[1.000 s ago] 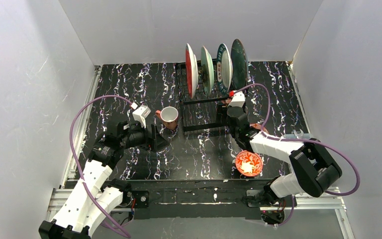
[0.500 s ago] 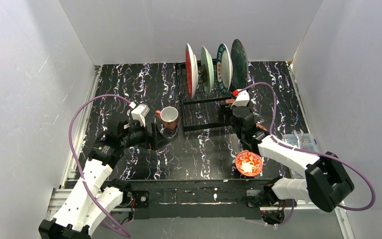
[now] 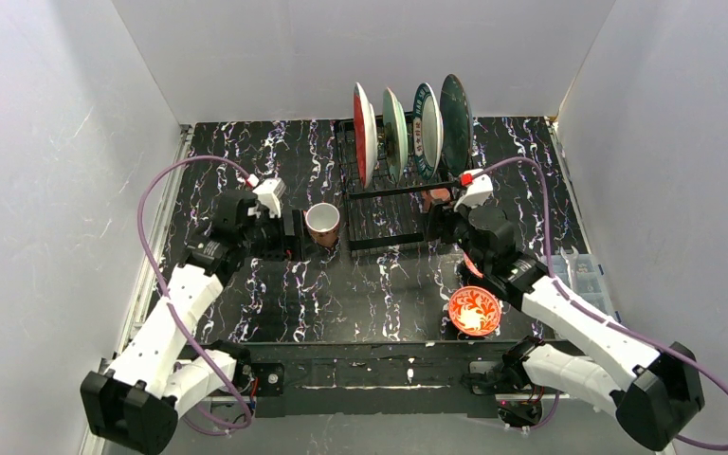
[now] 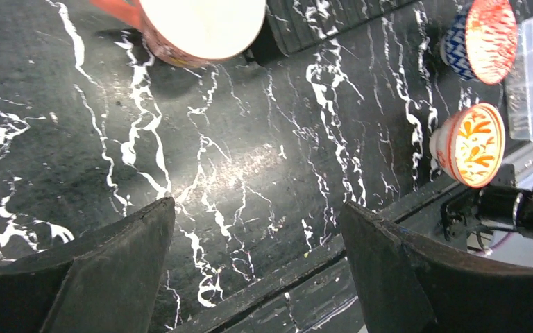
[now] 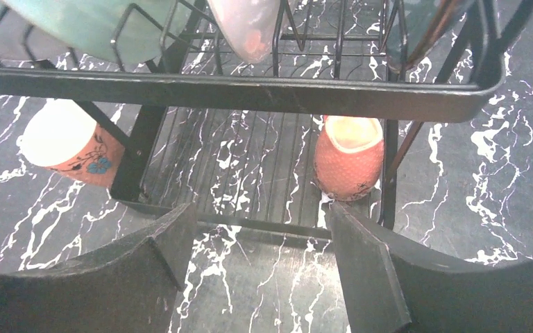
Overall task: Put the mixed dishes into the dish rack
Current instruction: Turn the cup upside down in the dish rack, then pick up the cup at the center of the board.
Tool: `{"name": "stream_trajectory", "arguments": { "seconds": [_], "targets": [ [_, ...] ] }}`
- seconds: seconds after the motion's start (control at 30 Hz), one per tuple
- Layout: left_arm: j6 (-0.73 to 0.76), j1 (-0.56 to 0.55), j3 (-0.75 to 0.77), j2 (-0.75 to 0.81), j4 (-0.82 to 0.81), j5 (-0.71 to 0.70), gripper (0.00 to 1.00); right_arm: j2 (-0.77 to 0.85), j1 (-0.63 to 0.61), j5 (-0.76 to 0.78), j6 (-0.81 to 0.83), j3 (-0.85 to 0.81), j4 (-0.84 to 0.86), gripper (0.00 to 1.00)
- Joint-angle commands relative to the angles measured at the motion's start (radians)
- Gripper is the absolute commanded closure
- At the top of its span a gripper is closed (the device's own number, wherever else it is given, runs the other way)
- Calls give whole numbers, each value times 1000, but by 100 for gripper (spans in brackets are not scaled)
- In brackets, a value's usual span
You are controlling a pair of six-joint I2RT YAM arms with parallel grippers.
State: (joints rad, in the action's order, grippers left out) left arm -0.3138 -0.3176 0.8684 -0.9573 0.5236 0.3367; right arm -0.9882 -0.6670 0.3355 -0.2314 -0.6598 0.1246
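Terracotta mug (image 3: 322, 221) stands on the surface left of the rack (image 3: 391, 191); we should next close the open left tool (image 4: 257, 203) on it. Right tool (image 5: 261, 205) open, empty.

The large black wire dish rack (image 3: 384, 192) stands at the far edge of the black marbled table (image 3: 246, 161), slightly right of centre. Four large round plates (image 3: 394, 121) stand upright in its far slots. One terracotta mug (image 5: 349, 163) sits inside its near right corner; a second terracotta mug (image 3: 323, 221) stands on the table just beside its near left corner. Two small red-patterned bowls (image 3: 474, 311) sit towards the near edge, one behind the other.
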Motion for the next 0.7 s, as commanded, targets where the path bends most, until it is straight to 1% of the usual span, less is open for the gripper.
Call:
{"name": "stream_trajectory", "arguments": {
  "seconds": [0.0,0.1,0.23,0.67],
  "targets": [
    [17,-4,103,-83,79,-130,14,80,7,-40,18,-67,-95,21],
    [15,-4,152,-153,103,-175,14,119,6,-80,8,-76,-123,22],
    [5,-3,200,-242,111,-193,16,163,6,-142,-24,-56,-158,22],
    [-62,-3,365,-522,114,-214,25,240,6,-210,-66,-23,-169,23]
  ]
}}
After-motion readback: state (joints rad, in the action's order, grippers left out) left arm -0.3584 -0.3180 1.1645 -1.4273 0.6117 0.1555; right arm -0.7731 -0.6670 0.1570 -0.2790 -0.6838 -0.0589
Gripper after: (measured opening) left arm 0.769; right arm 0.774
